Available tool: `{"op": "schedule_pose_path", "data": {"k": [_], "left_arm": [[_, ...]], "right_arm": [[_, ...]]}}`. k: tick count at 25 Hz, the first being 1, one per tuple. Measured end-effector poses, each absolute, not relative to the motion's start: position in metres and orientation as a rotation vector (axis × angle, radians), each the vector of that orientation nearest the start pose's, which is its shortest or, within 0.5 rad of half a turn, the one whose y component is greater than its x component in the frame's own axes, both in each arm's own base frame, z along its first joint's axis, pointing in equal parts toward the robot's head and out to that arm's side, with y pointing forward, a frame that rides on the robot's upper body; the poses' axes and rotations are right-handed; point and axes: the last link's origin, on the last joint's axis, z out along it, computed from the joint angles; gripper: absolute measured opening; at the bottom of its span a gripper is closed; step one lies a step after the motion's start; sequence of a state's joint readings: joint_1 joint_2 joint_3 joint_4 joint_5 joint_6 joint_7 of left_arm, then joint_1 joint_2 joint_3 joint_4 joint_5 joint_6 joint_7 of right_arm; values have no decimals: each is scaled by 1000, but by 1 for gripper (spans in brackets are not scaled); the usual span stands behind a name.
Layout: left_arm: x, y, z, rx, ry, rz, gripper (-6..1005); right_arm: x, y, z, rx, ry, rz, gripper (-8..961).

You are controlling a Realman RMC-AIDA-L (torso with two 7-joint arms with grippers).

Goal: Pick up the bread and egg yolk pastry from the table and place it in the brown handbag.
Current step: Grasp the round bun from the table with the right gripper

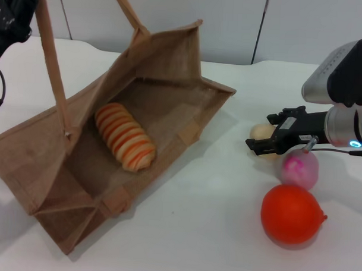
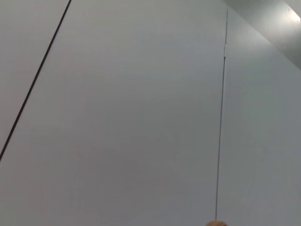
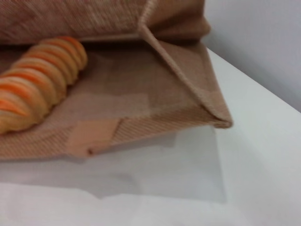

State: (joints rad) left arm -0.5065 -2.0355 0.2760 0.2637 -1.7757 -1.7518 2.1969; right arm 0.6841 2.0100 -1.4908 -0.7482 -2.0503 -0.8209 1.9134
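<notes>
The brown handbag point(image 1: 188, 106) lies open on its side on the white table. The striped orange and cream bread point(image 1: 125, 137) lies inside it and also shows in the right wrist view point(image 3: 35, 82), with the bag's corner point(image 3: 188, 89) beside it. My left gripper point(image 1: 16, 14) is at the top left, holding a handle point(image 1: 52, 65) up taut. The small cream egg yolk pastry point(image 1: 261, 132) sits on the table to the right of the bag. My right gripper point(image 1: 269, 132) is open, with its fingers on either side of the pastry.
A pink ball with a magenta mark point(image 1: 299, 168) lies just in front of the right gripper. A round orange fruit point(image 1: 292, 214) lies nearer the front. The left wrist view shows only a pale wall point(image 2: 141, 113).
</notes>
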Motion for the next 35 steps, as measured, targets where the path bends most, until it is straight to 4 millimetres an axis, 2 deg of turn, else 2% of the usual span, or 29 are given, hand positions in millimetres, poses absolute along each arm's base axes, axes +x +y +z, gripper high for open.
{"op": "schedule_pose_path", "data": {"k": [7, 15, 35], "left_arm": [[-272, 328, 80, -1765, -349, -1457, 113], [-271, 329, 79, -1766, -348, -1453, 112], [-270, 331, 78, -1774, -355, -1449, 111]], "right_arm": [[230, 417, -46, -2548, 552, -143, 824], [228, 418, -46, -2557, 545, -158, 821], [224, 414, -44, -2603, 560, -158, 646]]}}
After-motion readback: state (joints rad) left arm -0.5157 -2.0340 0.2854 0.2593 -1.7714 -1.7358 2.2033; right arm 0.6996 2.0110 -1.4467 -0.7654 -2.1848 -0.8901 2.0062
